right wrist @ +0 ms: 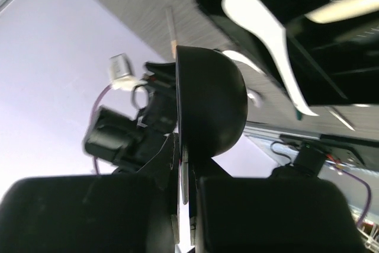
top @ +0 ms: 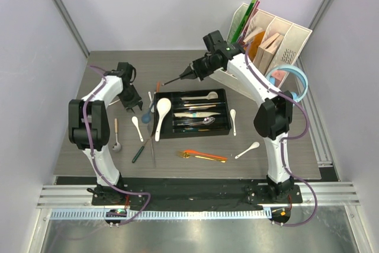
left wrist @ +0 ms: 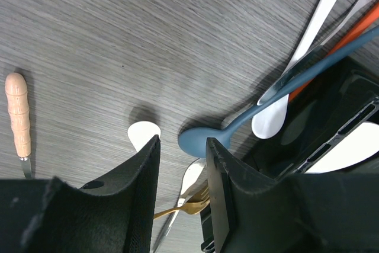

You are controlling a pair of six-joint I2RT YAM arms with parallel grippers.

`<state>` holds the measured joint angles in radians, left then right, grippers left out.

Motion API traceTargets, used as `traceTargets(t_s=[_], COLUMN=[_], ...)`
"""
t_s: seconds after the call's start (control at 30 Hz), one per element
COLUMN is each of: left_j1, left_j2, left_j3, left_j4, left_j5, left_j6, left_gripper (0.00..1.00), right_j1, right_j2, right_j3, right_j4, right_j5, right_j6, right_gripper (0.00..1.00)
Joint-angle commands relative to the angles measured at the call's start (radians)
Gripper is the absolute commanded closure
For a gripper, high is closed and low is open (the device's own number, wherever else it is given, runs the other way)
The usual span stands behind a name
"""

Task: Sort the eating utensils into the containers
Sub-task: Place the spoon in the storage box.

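Note:
The black cutlery tray (top: 228, 112) lies mid-table with steel knives and a white spoon (top: 202, 96) in its compartments. A large white spoon (top: 161, 117) rests across its left rim. My right gripper (top: 188, 75) hovers above the tray's far-left corner, shut on a black spoon (right wrist: 210, 102) whose handle (top: 170, 80) points left. My left gripper (top: 135, 106) stands open and empty just left of the tray. A blue spoon (left wrist: 198, 140) lies right at its fingertips, and a small white spoon (left wrist: 144, 131) is beside it.
Loose on the table are a wooden-handled spoon (top: 116, 137), a green-handled piece (top: 139, 152), orange chopsticks with a gold fork (top: 204, 156) and three white spoons (top: 247, 150) (top: 233, 121). A white file organiser (top: 269, 42) and light-blue headphones (top: 290, 78) stand back right.

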<state>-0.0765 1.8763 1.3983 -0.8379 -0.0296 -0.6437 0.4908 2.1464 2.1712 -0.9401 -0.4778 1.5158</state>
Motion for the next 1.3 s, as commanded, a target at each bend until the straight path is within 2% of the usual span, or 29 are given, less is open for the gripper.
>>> traceTargets(t_s=[0.0,0.2,0.33,0.47,0.77,1.0,1.27], left_j1=[0.014,0.017,0.018,0.018,0.023,0.023,0.023], left_j2=[-0.017,-0.016,-0.028,-0.040,-0.058,-0.054,-0.052], left_j3=[-0.015,-0.016,-0.027,-0.041,-0.056,-0.059,-0.067], left_j4=[0.028,0.034,0.034,0.034,0.034,0.037,0.039], left_j5=[0.023,0.023,0.023,0.022,0.017,0.023,0.023], left_j6=[0.003,-0.002,-0.001,0.003,0.006,0.004,0.004], left_gripper=[0.63,0.63,0.63,0.63,0.62,0.62,0.62], right_j1=[0.006,0.017,0.023,0.028,0.003,-0.009,-0.018], right_j2=[-0.105,-0.083,-0.054,-0.057,0.020,0.087,0.151], right_j3=[-0.057,-0.047,-0.082,-0.162,-0.151,-0.084,-0.056], right_j4=[-0.124,-0.158,-0.134,-0.020,-0.052,-0.187,-0.197], right_j5=[0.125,0.277,0.300,0.317,0.393,0.418,0.435], right_j6=[0.047,0.101,0.214,0.320,0.270,0.290,0.282], right_gripper=[0.99,0.99,0.99,0.99,0.99,0.99,0.99])
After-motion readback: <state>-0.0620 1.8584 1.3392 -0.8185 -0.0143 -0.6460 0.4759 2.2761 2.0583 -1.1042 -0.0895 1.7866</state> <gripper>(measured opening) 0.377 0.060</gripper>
